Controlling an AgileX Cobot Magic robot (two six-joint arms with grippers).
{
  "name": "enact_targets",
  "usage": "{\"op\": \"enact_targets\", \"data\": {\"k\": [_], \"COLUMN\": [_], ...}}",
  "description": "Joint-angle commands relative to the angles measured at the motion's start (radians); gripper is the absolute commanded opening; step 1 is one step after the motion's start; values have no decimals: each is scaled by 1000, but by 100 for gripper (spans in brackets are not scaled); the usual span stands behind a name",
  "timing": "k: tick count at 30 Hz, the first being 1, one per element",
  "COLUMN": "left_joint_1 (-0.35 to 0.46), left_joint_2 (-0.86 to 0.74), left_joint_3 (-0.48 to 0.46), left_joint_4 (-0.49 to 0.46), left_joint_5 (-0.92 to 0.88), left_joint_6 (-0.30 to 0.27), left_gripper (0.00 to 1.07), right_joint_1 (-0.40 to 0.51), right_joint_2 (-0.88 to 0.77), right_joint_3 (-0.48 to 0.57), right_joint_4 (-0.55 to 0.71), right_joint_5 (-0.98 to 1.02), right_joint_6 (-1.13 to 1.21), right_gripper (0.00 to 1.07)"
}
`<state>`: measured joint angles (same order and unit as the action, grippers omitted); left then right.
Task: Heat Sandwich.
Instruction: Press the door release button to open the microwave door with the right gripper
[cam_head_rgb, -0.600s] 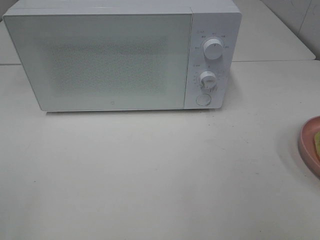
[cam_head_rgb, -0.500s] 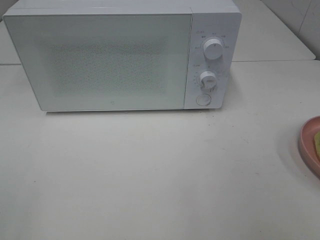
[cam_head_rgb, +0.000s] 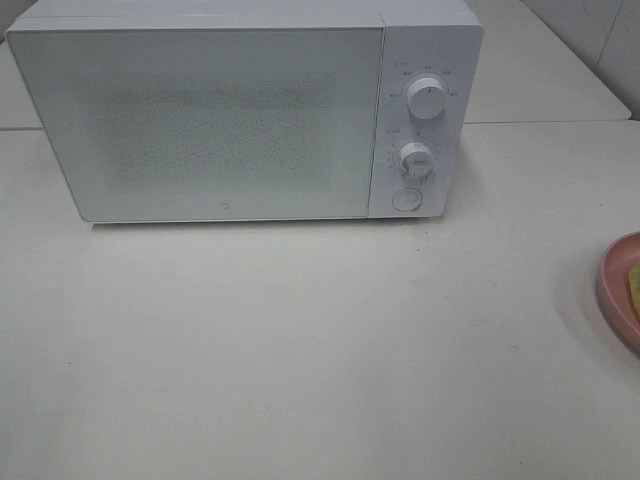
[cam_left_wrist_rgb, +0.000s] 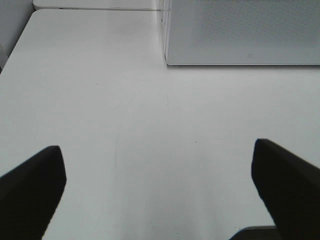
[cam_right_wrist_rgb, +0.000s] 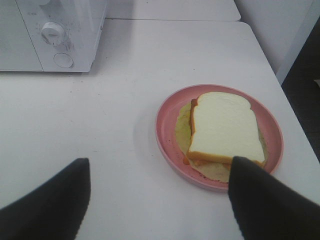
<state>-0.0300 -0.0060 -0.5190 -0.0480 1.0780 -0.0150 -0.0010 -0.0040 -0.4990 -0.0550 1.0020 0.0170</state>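
The sandwich, white bread with a tan crust and yellow filling, lies on a round pink plate on the white table. My right gripper hovers open just short of the plate, and one dark finger overlaps the plate's near rim in the picture. In the exterior high view only a slice of the plate shows at the right edge, with a sliver of the sandwich. My left gripper is open over bare table, holding nothing. Neither arm shows in the exterior high view.
A white microwave stands at the back of the table with its door shut, and two knobs and a round button sit on its right panel. Its front also shows in the left wrist view and right wrist view.
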Motion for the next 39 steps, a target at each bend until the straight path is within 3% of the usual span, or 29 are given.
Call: {"op": "enact_targets", "data": {"k": [1, 39], "left_joint_1": [-5, -5], "left_joint_2": [-22, -22], "left_joint_3": [3, 3], "left_joint_4": [-2, -2], "left_joint_5": [-7, -7], "left_joint_6": [-5, -5], "left_gripper": [95, 95], "right_joint_1": [1, 1], "right_joint_2": [7, 651], "right_joint_3": [-30, -53], "right_joint_4": [-1, 1], "right_joint_5": [-19, -603], "right_joint_6": [35, 38], "right_gripper": [74, 74]}}
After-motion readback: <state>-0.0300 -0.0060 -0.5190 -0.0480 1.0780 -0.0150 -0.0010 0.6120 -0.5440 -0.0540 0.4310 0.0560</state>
